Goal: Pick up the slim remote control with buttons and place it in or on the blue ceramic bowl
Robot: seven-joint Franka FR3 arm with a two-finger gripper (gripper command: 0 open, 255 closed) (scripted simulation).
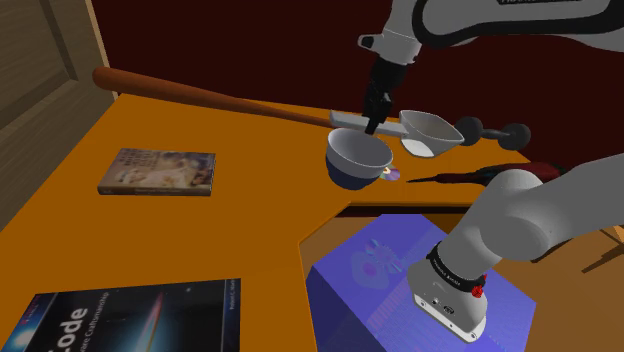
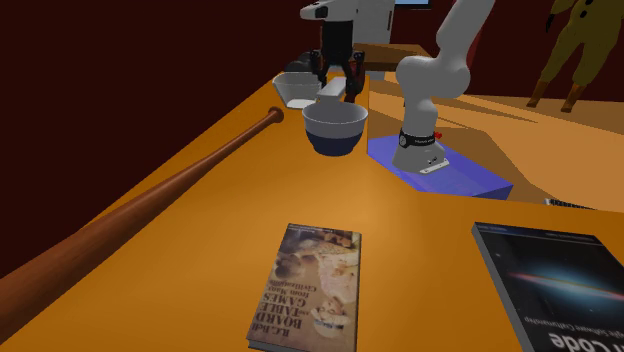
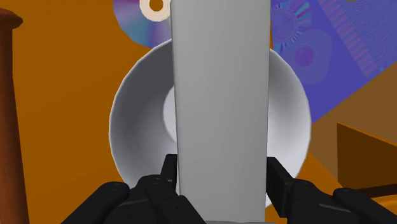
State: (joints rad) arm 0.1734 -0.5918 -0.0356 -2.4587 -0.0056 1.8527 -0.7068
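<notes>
Two books lie on the orange table (image 1: 250,200). The nearest, a dark book (image 1: 130,315) with "Code" on its cover, is at the shoulder view's lower left. A board-games book (image 1: 158,171) lies farther in, well apart from it. On the shoulder view's near right, the white arm (image 1: 520,215) rises from the purple-blue stand (image 1: 380,290).

Beyond the stand sits the bowl (image 1: 358,158), white inside and dark blue outside, upright on the table. A shiny disc (image 1: 390,174) lies just beside it on the right, and a long dark red object (image 1: 490,174) lies farther right.

Over the bowl hangs the black gripper (image 1: 372,125), its fingers (image 3: 167,175) clamped on the two long sides of the remote (image 1: 346,119). The remote is drawn as a plain grey slab with no buttons visible. It is off the table and pokes out over the bowl's hollow. I cannot tell whether it touches the rim.

Just past the bowl on the right stands a smaller white bowl (image 1: 430,132), with a black dumbbell (image 1: 490,130) behind it. A wooden bat (image 1: 210,98) lies along the table's far edge, running left from behind the gripper.
</notes>
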